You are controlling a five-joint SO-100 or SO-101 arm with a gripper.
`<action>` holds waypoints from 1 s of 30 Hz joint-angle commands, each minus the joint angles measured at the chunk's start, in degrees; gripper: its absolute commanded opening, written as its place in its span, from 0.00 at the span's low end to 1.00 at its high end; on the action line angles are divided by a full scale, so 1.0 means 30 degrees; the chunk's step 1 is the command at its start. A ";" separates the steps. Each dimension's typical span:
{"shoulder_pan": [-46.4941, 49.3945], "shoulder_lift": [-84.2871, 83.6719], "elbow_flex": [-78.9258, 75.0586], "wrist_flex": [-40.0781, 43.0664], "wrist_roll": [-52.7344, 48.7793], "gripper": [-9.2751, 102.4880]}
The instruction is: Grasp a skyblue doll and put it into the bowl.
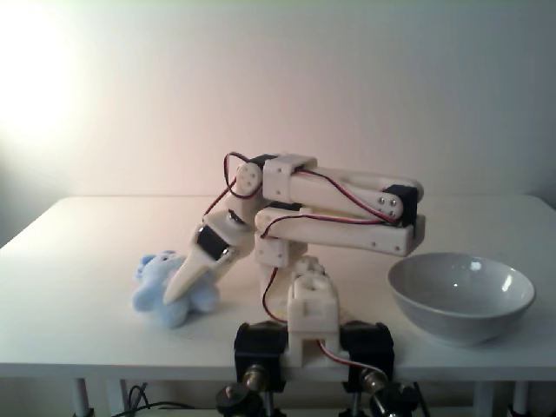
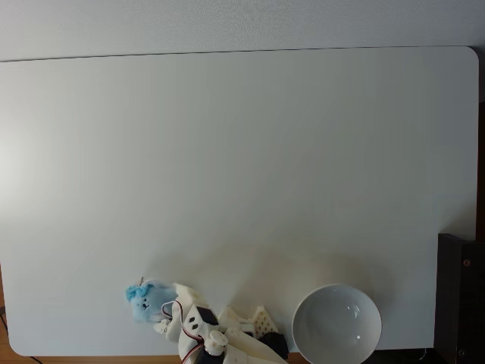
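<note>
The big white bench [image 2: 242, 174] stands by a plain pale wall, the white arm [image 1: 339, 208] on it is folded and bends down left, the bowl [image 1: 460, 295] sits right, and the pincer [image 1: 178, 295] is still open, closing on the skyblue doll [image 1: 156, 282].

In the fixed view from the table's front edge, your arm was folded low and reached down to the left, its gripper [image 1: 176, 300] pressed into the skyblue doll [image 1: 165, 288] on the white table [image 1: 78, 252]; whether the fingers had closed was hidden. The bowl [image 1: 460, 296] stood upright well apart at the right, near the front edge.
</note>
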 commanded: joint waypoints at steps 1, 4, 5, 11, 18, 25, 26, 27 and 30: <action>-0.0059 0.2783 -0.0088 -0.0117 0.0088 0.17; -0.0059 0.2813 -0.0088 -0.0117 0.0088 0.06; -0.0029 0.2813 -0.0088 -0.0117 0.0088 0.08; 0.0146 0.3047 -0.0088 -0.0117 0.0088 0.12; 0.0176 0.3135 -0.0117 -0.0146 0.0146 0.12; 0.0205 0.5479 -0.1289 -0.0117 0.0059 0.13; 0.0205 0.5479 -0.1641 -0.0117 0.0059 0.13; 0.0176 0.5479 -0.2109 -0.0117 0.0059 0.14; 0.0117 0.5449 -0.2900 -0.0117 0.0029 0.20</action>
